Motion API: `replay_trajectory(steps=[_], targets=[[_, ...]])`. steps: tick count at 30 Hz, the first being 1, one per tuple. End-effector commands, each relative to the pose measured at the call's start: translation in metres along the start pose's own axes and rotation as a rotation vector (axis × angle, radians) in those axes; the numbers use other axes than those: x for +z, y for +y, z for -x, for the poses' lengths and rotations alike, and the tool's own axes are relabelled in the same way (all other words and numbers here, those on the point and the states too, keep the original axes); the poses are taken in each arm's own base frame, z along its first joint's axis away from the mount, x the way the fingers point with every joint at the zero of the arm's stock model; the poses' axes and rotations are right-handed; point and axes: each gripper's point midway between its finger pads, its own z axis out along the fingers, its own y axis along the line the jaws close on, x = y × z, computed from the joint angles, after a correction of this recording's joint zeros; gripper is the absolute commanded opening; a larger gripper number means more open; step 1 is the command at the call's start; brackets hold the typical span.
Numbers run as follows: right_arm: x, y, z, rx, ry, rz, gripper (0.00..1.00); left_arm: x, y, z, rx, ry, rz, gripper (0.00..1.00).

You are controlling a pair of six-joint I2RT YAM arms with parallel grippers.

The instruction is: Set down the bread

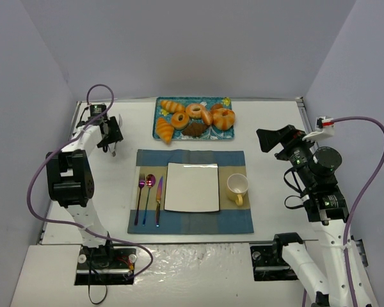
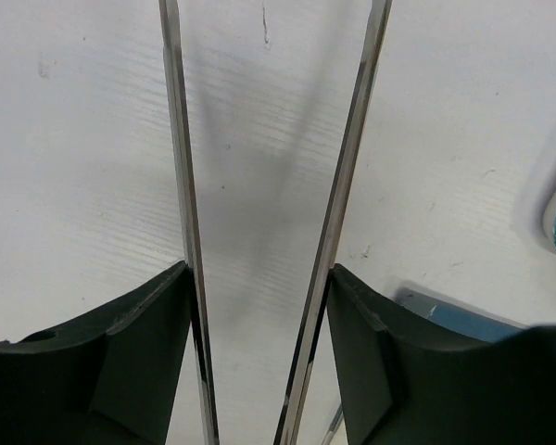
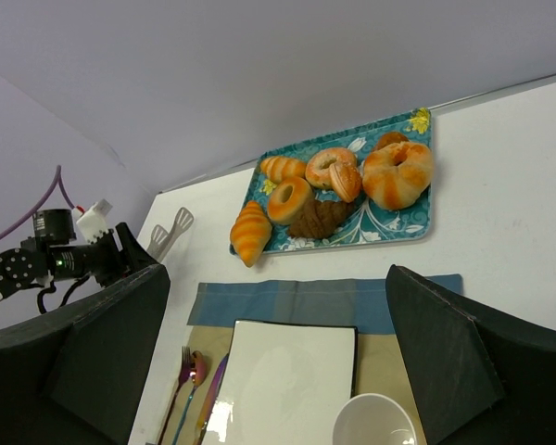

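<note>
Lying at the near-left corner of the teal tray (image 1: 225, 102), the bread (image 1: 164, 130) sits beside a donut (image 1: 180, 120); the left gripper (image 1: 110, 135) is clamped on metal tongs (image 2: 187, 185) over the white table, left of the tray; the right gripper (image 1: 267, 139) hangs right of the placemat (image 1: 192, 157), fingers wide apart, holding nothing

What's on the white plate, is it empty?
Empty. The white plate shows only its bare surface; the bread lies at the teal tray's corner.
</note>
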Motion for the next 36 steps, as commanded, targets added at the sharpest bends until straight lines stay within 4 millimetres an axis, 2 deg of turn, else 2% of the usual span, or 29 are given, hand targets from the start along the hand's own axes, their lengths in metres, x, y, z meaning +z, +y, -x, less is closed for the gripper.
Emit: replay_trajectory(steps=[1,8,26,34,36], targets=[[0.000,0.013,0.013,-0.004,-0.050,0.060,1.00,-0.039,-0.012,0.030,-0.004,-0.110,-0.015,0.52],[0.000,0.012,0.011,0.002,-0.047,0.060,1.00,-0.055,-0.012,0.032,0.008,-0.122,0.012,0.51],[0.003,0.008,0.005,0.002,-0.030,0.051,1.00,-0.108,-0.018,0.054,0.030,-0.205,0.008,0.47],[0.005,0.006,0.003,0.002,-0.022,0.046,1.00,-0.136,-0.048,0.057,0.081,-0.247,-0.044,0.47],[0.005,0.005,0.002,0.001,-0.021,0.044,1.00,-0.146,-0.060,0.058,0.106,-0.264,-0.068,0.47]])
